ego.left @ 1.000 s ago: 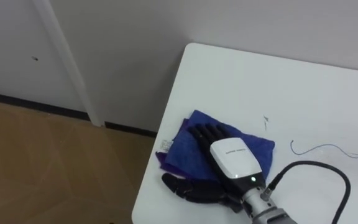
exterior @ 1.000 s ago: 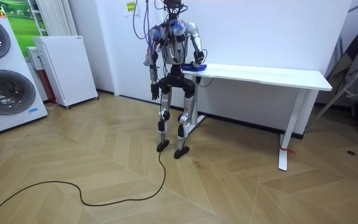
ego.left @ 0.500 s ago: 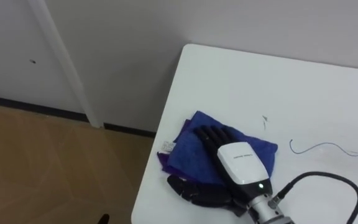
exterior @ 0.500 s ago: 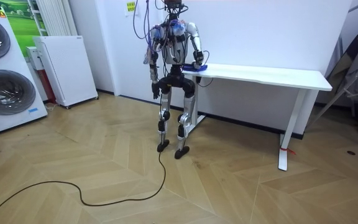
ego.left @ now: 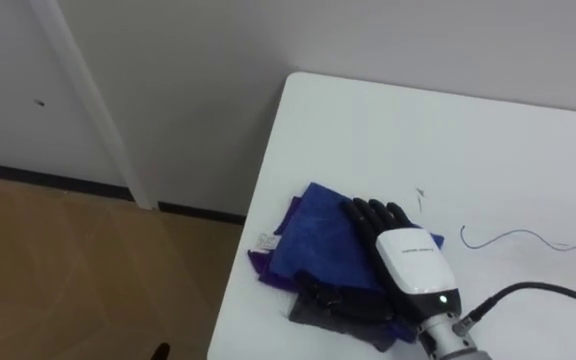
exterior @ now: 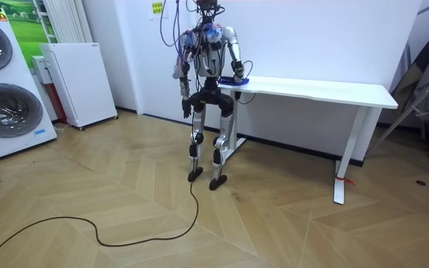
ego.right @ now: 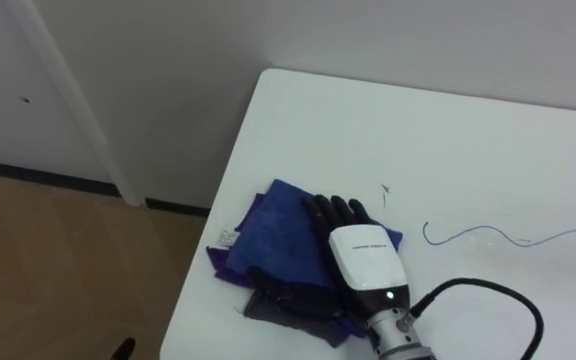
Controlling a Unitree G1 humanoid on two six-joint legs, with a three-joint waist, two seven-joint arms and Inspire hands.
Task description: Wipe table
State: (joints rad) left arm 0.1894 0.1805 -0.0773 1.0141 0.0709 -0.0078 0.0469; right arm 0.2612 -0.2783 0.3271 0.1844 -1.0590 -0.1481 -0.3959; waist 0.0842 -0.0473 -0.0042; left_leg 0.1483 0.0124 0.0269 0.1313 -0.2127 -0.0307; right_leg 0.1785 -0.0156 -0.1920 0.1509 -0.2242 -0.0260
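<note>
Now the right robot hand (ego.left: 408,262), open and flat, is sliding rightward across the blue cloth (ego.left: 313,240) by the counter's (ego.left: 368,130) left edge.

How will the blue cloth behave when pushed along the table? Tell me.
Probably floppy: the blue cloth lies flat under the right hand. Pushed, it may bunch rather than slide flat. Likely light, being thin fabric.
</note>
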